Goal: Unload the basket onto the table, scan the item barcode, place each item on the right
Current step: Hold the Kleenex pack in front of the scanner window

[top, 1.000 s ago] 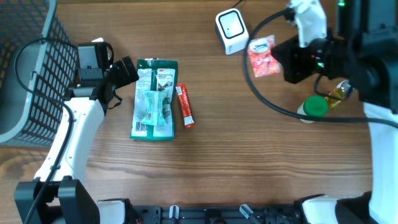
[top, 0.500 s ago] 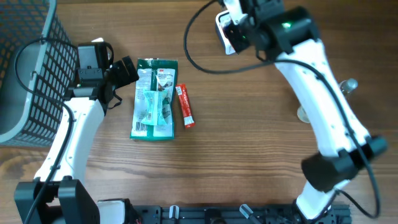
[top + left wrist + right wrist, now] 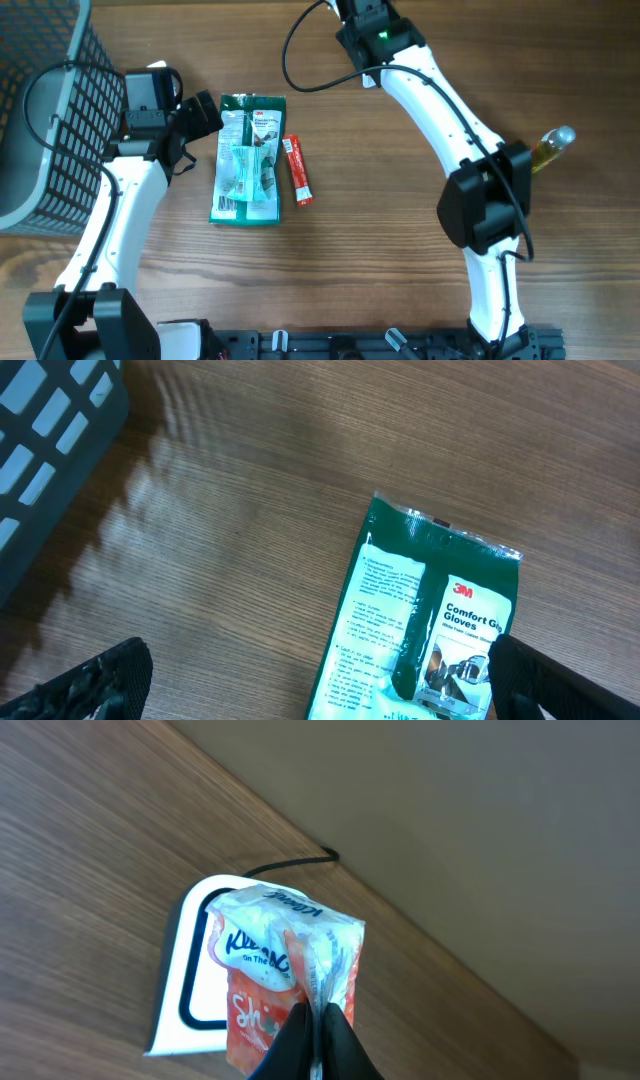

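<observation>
The red-and-white tissue pack (image 3: 262, 938) hangs just over the white scanner (image 3: 168, 1015), its seam clamped tight in the right gripper (image 3: 316, 1038), by the wooden table's (image 3: 400, 250) far edge and grey wall, while the left gripper (image 3: 205, 113) gapes wide beside the green glove pack (image 3: 247, 160).

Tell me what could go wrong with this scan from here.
1. The right hand pinches the tissue pack only by its crimped edge, so the pack could slip or swing.
2. No barcode shows on the pack's visible side. It may not be facing the scanner behind it, so the read could fail.
</observation>
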Motion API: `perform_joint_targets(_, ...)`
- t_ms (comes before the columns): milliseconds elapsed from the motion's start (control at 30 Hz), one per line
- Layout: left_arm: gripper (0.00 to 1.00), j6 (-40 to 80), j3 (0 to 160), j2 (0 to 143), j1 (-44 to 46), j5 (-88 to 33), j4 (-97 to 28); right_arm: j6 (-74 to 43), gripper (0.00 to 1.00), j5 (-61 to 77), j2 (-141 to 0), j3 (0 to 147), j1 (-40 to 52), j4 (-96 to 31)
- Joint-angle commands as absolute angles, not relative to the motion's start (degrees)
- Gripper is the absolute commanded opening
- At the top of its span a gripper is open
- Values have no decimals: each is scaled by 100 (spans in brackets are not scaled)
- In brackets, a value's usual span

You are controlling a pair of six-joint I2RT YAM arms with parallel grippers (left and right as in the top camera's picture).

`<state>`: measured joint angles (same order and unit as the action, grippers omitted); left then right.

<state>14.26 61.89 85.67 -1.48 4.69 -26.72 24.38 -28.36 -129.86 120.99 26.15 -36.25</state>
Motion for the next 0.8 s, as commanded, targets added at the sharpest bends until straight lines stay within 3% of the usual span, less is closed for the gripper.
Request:
perform_joint_targets(0, 100, 1376, 6233, 8552, -167, 523, -2657, 2534, 4, -3199, -13375, 12138, 2547, -3601)
perform_joint_targets(533, 100, 1376, 6233, 8552, -167, 523, -2657, 2228, 4, -3844, -13498, 12145, 2477, -3487)
perform_joint_targets(633, 100, 1376, 6233, 8552, -167, 523, -2657, 1750, 4, -3828, -12999, 12145, 2471, -3953)
perform_joint_targets(767, 100, 1376, 6233, 8552, -167, 523, -2657, 576, 4, -3236, -12215, 12145, 2440, -5544)
